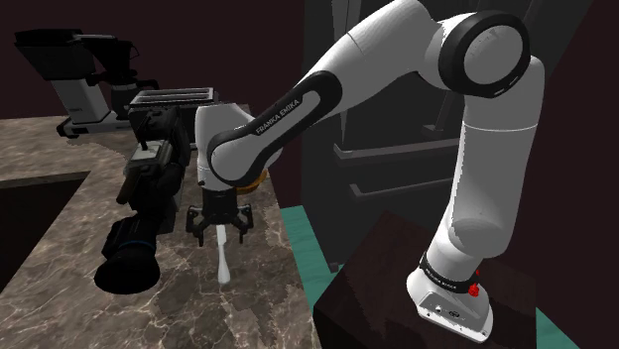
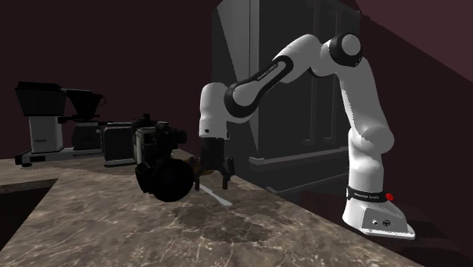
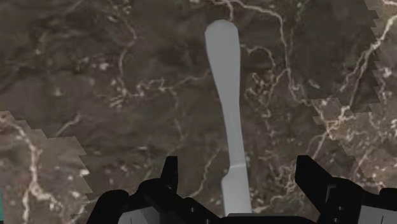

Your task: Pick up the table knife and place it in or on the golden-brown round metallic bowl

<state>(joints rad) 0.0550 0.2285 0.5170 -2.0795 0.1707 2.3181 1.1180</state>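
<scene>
A pale table knife (image 1: 223, 260) lies flat on the dark marble counter (image 1: 198, 307), close to the counter's edge on the shoulder view's right. My gripper (image 1: 220, 230) hangs just above the knife's end nearest the arm, pointing straight down and open. In the wrist view the knife (image 3: 226, 95) runs lengthwise away from the gripper (image 3: 238, 184), its near end between the two spread fingers, which do not touch it. The second exterior view shows the knife (image 2: 216, 196) below the gripper (image 2: 213, 180). A sliver of the golden-brown bowl (image 1: 256, 181) shows behind the wrist, mostly hidden by the arm.
A bulky black machine (image 1: 149, 198) lies tipped on the counter just beside the gripper, on the shoulder view's left. A toaster (image 1: 174, 97) and a coffee maker (image 1: 79, 79) stand at the back. A dark gap (image 1: 30, 218) is at the left.
</scene>
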